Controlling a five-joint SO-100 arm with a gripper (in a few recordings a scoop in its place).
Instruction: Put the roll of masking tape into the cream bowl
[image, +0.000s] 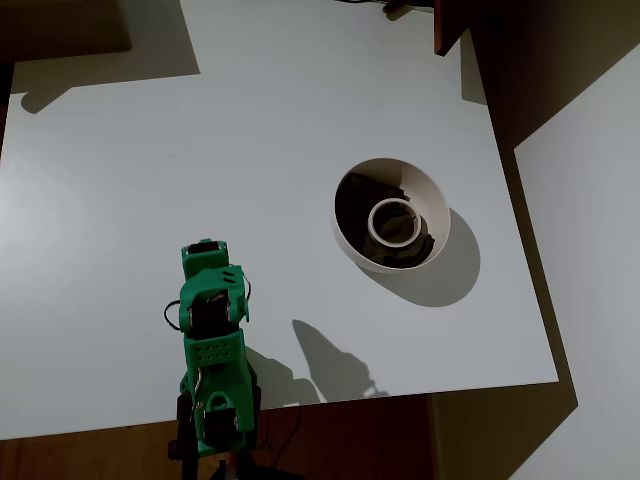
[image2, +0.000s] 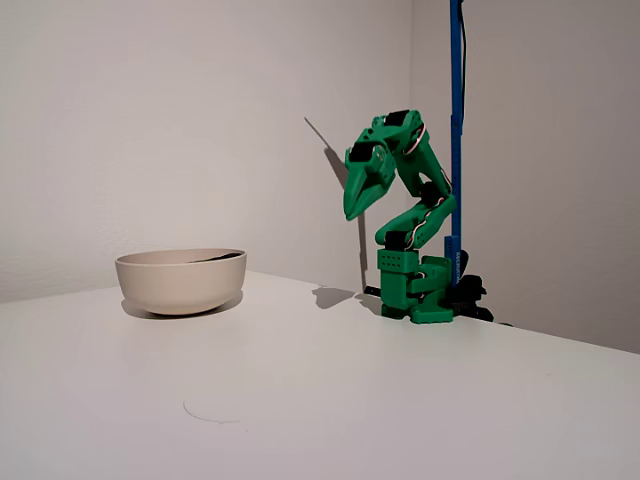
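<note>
Arm green, folded back over its base near the bottom edge of the white table in the overhead view, left of centre. Gripper at its upper end; no detail of the fingers from above. Right of it, apart across bare tabletop, the cream bowl, dark inside. Roll of masking tape lies flat in the bowl's bottom, hole upward, roughly central, ringed by the dark interior. Bowl throws a soft shadow to its lower right.

Fixed view, from table level: cream bowl at left, upright on the table, a sliver of dark interior at the far rim; contents hidden by the wall. To the right, well apart from the bowl, arm hunched above its base, gripper pointing down and left, raised off the table, fingers pressed together to a point, nothing between them. Blue pole stands just behind the arm.
</note>
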